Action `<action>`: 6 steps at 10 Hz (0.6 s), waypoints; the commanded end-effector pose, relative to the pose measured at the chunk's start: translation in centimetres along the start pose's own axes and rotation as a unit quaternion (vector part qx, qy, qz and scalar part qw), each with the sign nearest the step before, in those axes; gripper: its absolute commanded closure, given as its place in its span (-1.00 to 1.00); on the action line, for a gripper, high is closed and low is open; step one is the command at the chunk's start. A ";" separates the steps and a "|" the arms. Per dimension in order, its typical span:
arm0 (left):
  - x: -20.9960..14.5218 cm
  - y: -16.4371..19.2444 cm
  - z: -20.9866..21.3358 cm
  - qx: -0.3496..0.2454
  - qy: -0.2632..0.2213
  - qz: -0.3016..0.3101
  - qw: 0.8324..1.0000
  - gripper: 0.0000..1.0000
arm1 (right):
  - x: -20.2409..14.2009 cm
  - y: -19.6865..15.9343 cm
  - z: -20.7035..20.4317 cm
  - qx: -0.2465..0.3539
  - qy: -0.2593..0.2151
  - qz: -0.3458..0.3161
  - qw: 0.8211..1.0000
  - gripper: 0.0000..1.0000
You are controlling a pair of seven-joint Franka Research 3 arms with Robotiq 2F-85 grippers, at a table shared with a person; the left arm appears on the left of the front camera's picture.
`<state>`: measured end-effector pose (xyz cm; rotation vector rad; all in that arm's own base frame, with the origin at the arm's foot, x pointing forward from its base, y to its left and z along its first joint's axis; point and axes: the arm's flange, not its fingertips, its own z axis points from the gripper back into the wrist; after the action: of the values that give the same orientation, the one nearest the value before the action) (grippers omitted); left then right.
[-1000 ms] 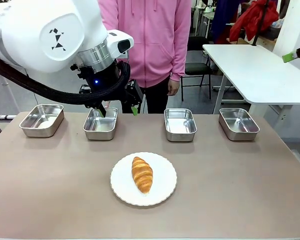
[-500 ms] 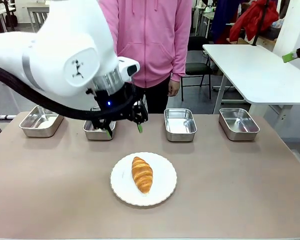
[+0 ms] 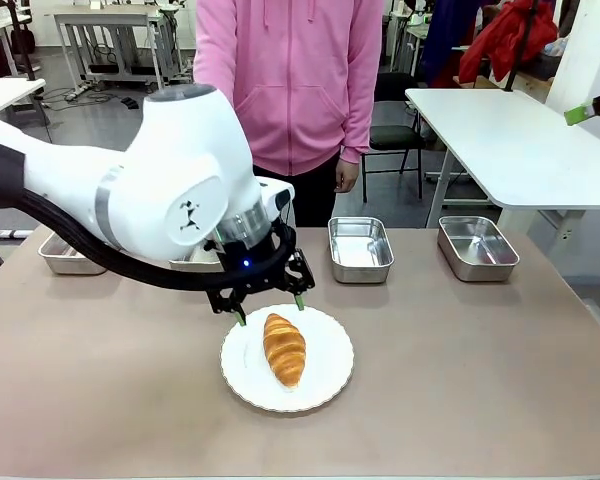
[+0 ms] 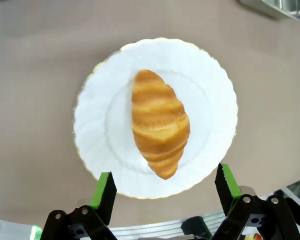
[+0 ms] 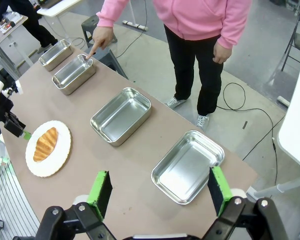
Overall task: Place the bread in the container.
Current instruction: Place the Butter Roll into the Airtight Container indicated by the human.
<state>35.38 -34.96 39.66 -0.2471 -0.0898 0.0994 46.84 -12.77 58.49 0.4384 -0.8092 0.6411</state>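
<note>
— Bread first: what does it look like, and where is it?
— A golden-brown croissant, glossy and ridged, tapered at both ends, lying on the white plate mid-table.
— And going left to right?
— The left gripper hangs over the plate's far edge, fingers spread wide and empty. The person's hand points at the second tray from the left. The right gripper is also wide open — holding nothing.
</note>
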 end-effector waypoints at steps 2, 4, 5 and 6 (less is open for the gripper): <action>-0.3 -1.5 -2.4 0.006 0.016 0.038 0.999 -1.00 | 0.0 0.1 -0.1 0.002 -0.005 0.001 1.000 -1.00; -0.1 -2.0 -4.0 0.028 0.032 0.049 0.998 -1.00 | 0.0 0.1 -0.1 0.002 -0.005 0.001 1.000 -1.00; 0.0 -2.3 -4.6 0.037 0.036 0.050 0.997 -1.00 | 0.0 0.1 -0.1 0.002 -0.005 0.001 1.000 -1.00; 0.1 -2.4 -5.0 0.039 0.033 0.053 0.997 -1.00 | 0.0 0.1 -0.1 0.002 -0.005 0.001 1.000 -1.00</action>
<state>35.68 -37.32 35.21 -0.2049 0.0041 0.1766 46.84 -12.77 58.49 0.4384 -0.8092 0.6411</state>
